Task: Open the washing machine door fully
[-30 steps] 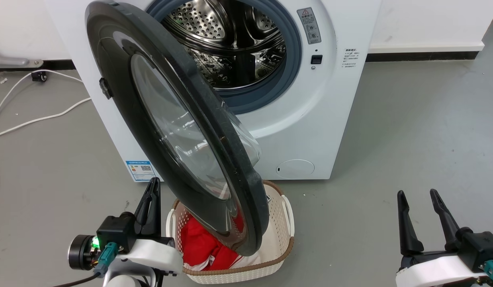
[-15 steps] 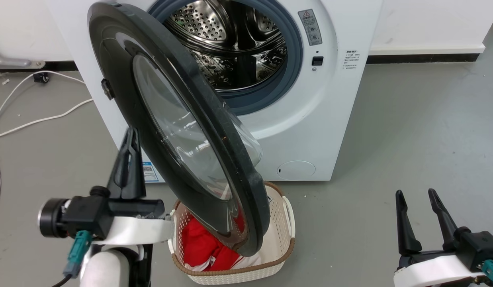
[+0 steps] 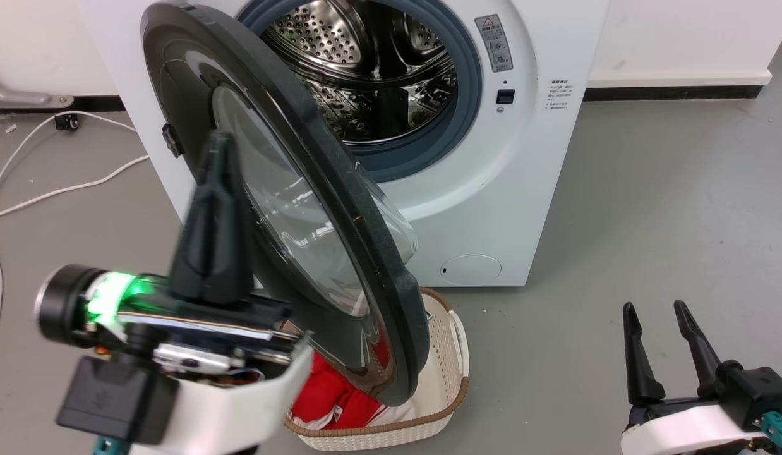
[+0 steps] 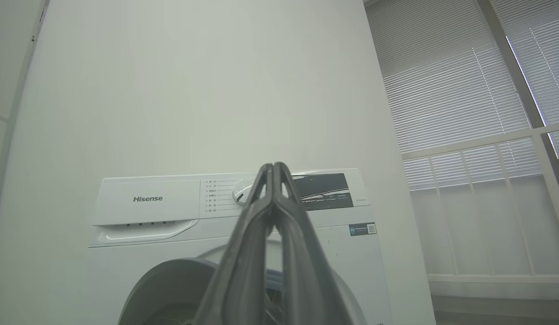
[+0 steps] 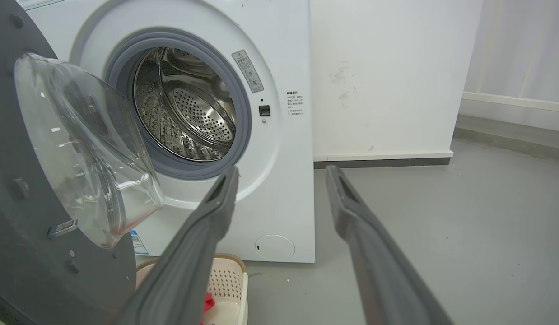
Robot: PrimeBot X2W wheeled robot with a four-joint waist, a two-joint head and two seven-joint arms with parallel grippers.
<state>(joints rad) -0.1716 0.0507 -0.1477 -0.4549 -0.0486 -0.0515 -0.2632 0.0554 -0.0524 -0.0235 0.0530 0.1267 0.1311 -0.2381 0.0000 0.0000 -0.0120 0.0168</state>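
The washing machine door is seen swung partly out from the left of the washing machine. Its clear bowl is turned toward the steel drum, which is left exposed. The left claw is held raised before the machine, in front of the door's black outer face. Its fingers are pressed together with nothing between them, and contact with the door cannot be told. In the left wrist view the closed tips are pointed at the machine's control panel. The right claw is kept low to the right of the machine with its fingers spread and empty, well apart from the door. A white basket with red cloth is set on the floor just before the machine, beneath the door's lower edge.
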